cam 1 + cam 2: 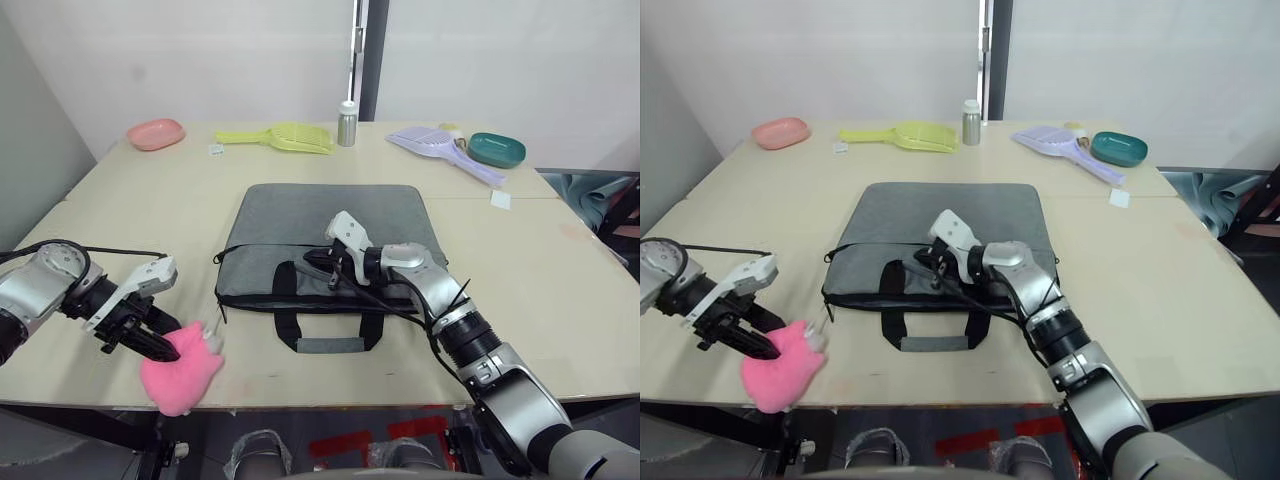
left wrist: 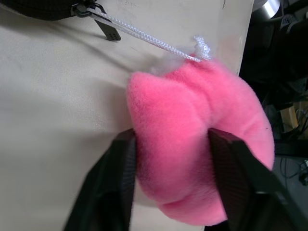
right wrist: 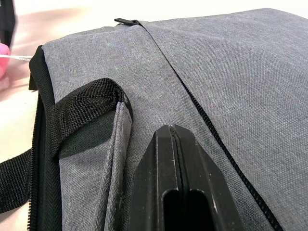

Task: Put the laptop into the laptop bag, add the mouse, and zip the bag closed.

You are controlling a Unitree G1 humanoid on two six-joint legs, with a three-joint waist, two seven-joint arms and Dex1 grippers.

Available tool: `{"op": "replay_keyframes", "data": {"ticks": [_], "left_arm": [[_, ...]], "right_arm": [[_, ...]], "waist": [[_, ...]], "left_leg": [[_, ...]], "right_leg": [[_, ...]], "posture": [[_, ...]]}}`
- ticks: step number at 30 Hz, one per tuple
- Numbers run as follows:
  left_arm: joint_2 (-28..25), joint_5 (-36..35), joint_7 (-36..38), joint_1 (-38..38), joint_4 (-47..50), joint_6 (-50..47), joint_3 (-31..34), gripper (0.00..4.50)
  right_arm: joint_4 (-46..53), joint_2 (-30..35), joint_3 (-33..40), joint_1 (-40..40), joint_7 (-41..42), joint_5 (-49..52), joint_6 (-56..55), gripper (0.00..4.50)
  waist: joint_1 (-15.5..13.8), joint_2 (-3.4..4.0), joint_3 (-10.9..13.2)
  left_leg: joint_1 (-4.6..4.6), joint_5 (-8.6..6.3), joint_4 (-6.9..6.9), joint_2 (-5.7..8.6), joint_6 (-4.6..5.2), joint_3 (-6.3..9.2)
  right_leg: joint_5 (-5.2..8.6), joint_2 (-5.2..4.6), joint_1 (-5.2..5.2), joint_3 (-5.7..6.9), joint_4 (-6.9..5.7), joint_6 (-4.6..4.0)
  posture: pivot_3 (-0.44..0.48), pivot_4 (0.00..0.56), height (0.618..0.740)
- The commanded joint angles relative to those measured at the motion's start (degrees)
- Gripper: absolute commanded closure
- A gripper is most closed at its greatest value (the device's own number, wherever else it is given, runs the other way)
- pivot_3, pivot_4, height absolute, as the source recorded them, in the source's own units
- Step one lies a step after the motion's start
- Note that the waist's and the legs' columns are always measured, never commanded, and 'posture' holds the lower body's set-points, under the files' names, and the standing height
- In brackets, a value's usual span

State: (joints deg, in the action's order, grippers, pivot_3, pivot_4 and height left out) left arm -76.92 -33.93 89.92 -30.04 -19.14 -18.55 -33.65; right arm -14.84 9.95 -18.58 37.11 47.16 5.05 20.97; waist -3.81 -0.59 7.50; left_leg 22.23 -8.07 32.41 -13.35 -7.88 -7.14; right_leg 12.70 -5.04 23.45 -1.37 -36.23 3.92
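Note:
The grey laptop bag lies flat in the middle of the table, its black handles pointing toward the front edge. At the front left edge my left gripper is closing on the bag's pink fluffy ball charm, one black finger on each side. A white cord runs from the charm to the zipper pull at the bag's left front corner. My right gripper is shut with nothing in it and rests on the bag's top near the handle base. The laptop and the mouse are out of view.
Along the far edge stand a pink dish, a yellow scoop, a metal bottle, a lilac scoop and a teal dish. The charm hangs partly over the table's front edge.

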Motion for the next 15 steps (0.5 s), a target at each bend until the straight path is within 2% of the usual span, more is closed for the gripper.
{"op": "replay_keyframes", "data": {"ticks": [1, 3, 4, 9, 15], "left_arm": [[-1.55, -3.33, 2.58, 1.57, 3.51, -4.43, 3.54, 3.67], [-1.80, -4.47, 2.58, 3.28, 5.49, -6.45, 5.41, 4.41], [-1.93, -5.03, 2.58, 4.40, 6.64, -7.43, 6.48, 4.48], [-1.88, -7.05, 2.49, 12.56, 12.48, -11.86, 13.21, 4.48], [2.81, -12.46, -2.80, 19.08, 19.91, -20.86, 22.63, 4.48]], "right_arm": [[-0.34, -0.56, -0.21, -0.16, -0.22, -0.17, 0.10, 4.50], [-0.40, -0.64, -0.26, -0.23, -0.26, -0.25, 0.02, 4.50], [-0.39, -0.65, -0.27, -0.26, -0.25, -0.26, 0.02, 4.50], [-0.42, -0.45, -0.43, -0.82, -0.13, -0.39, -0.02, 4.50], [0.86, -0.23, -0.65, -1.52, -0.21, -0.24, 0.83, 4.50]], "waist": [[0.11, 0.00, 0.00], [0.17, 0.00, 0.00], [0.20, 0.00, 0.00], [0.49, 0.00, 0.00], [0.49, -0.02, -0.02]], "left_leg": [[-0.01, 0.00, 0.00, 0.00, 0.00, 0.00], [-0.01, 0.00, 0.00, 0.00, 0.00, 0.00], [-0.01, 0.00, 0.00, 0.00, 0.00, -0.01], [0.02, 0.00, -0.01, -0.01, 0.00, 0.00], [-0.01, -0.01, 0.01, -0.01, 0.02, 0.00]], "right_leg": [[0.00, 0.00, 0.00, 0.00, 0.00, 0.00], [0.00, 0.00, 0.00, -0.01, 0.00, 0.00], [0.00, 0.00, 0.00, -0.01, -0.01, 0.00], [0.00, 0.01, 0.01, -0.01, 0.03, 0.00], [0.00, 0.01, -0.03, 0.00, 0.01, -0.01]], "posture": [[0.000, 0.150, 0.740], [0.000, 0.150, 0.740], [0.000, 0.150, 0.740], [0.000, 0.150, 0.740], [0.000, 0.150, 0.740]]}}
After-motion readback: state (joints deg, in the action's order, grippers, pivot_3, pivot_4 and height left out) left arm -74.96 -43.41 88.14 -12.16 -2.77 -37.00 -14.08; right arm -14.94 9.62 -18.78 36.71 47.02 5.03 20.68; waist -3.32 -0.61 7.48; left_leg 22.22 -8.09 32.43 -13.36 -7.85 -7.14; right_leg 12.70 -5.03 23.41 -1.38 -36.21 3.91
